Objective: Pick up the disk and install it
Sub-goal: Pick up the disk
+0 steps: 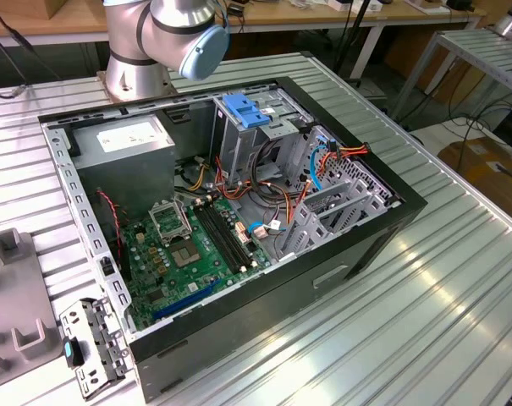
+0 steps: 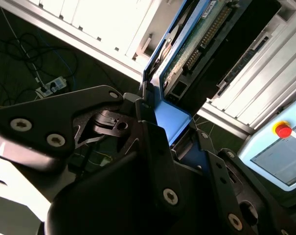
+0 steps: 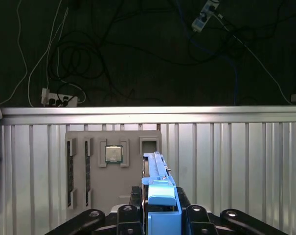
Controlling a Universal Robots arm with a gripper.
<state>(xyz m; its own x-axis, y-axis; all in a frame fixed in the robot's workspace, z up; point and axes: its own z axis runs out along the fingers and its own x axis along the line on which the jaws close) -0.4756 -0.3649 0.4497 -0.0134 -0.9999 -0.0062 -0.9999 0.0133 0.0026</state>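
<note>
The disk [image 2: 199, 41] is held edge-on, showing its green circuit board and its bright blue carrier. The carrier's blue end tab [image 3: 161, 195] sits between the black fingers [image 3: 130, 215] of my gripper [image 3: 160, 209]. In both wrist views the gripper [image 2: 170, 134] is shut on that tab end. Beyond the disk in the first wrist view lie the ribbed metal table and a grey holder plate [image 3: 113, 166]. In the exterior view the open computer case [image 1: 391, 228] lies on the table, with the arm's base [image 1: 154, 42] behind it.
Inside the case are the green motherboard [image 1: 192, 249], a tall metal cage with a light blue latch [image 1: 243, 110] and bundles of cables [image 1: 272, 182]. A grey fixture [image 1: 10, 321] and a metal bracket [image 1: 90, 338] lie at the exterior view's left. A red stop button [image 2: 284, 130] sits on a pendant.
</note>
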